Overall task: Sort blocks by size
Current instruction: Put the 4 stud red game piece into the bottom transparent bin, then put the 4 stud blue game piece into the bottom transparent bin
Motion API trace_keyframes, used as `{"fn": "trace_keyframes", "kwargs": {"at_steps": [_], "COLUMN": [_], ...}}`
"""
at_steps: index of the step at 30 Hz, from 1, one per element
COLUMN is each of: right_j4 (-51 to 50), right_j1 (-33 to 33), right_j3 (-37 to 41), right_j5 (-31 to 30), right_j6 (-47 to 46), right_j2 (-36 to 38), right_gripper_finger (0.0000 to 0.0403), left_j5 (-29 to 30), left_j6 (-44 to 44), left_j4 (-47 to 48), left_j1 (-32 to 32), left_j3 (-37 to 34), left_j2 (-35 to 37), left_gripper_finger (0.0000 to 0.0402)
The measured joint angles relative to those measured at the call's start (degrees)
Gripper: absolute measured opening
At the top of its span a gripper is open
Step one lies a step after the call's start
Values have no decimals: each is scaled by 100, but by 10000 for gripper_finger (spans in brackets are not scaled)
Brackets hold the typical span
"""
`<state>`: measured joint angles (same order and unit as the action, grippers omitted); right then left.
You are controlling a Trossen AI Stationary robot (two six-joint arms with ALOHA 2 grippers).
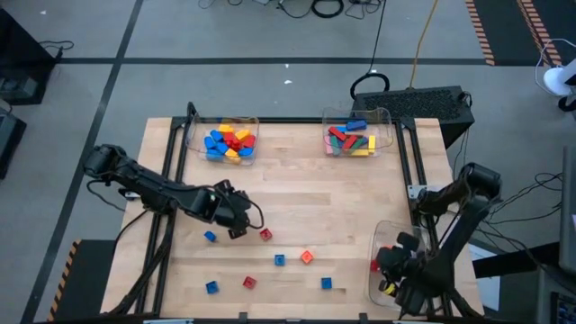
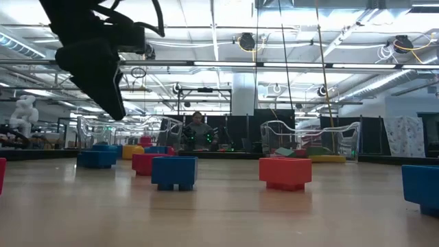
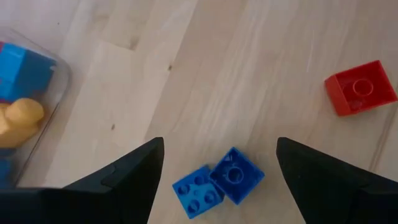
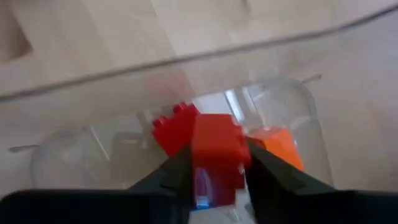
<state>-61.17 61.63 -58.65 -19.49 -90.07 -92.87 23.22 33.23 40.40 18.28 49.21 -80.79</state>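
Left hand spread above blue block, right hand gripping red block over tray

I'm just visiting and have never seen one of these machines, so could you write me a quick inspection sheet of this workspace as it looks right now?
Surface: light wooden table, bare in the middle.
Job's things: loose small blocks near the front edge, blue, red and orange; more blocks sorted in the far-left tray, the far-right tray and a front-right tray.
Clutter: nothing seen.
Grippers: left gripper open, fingers either side of a blue block; right gripper over the front-right tray, a red block between its fingers.
Cables: cables lie on the floor beyond the table.
Surroundings: open workshop; a person far behind.
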Motion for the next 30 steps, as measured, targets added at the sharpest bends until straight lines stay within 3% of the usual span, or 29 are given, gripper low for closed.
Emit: {"fn": "trace_keyframes", "kwargs": {"at_steps": [6, 10, 20, 30], "right_j4": [-33, -277, -231, -188], "right_j1": [-2, 0, 35, 34], "right_j3": [0, 0, 0, 0], "right_j5": [40, 19, -1071, -1173], "right_j6": [-242, -786, -1083, -951], "right_j2": [-207, -74, 292, 303], "right_gripper_finger": [215, 247, 235, 231], "left_j5": [4, 91, 271, -168], "left_j6": [337, 541, 1329, -981], "left_j4": [238, 449, 422, 96], "left_j1": [55, 76, -33, -11], "left_j3": [0, 0, -682, -1021], "left_j2": [0, 0, 0, 24], "left_gripper_finger": [313, 313, 313, 313]}}
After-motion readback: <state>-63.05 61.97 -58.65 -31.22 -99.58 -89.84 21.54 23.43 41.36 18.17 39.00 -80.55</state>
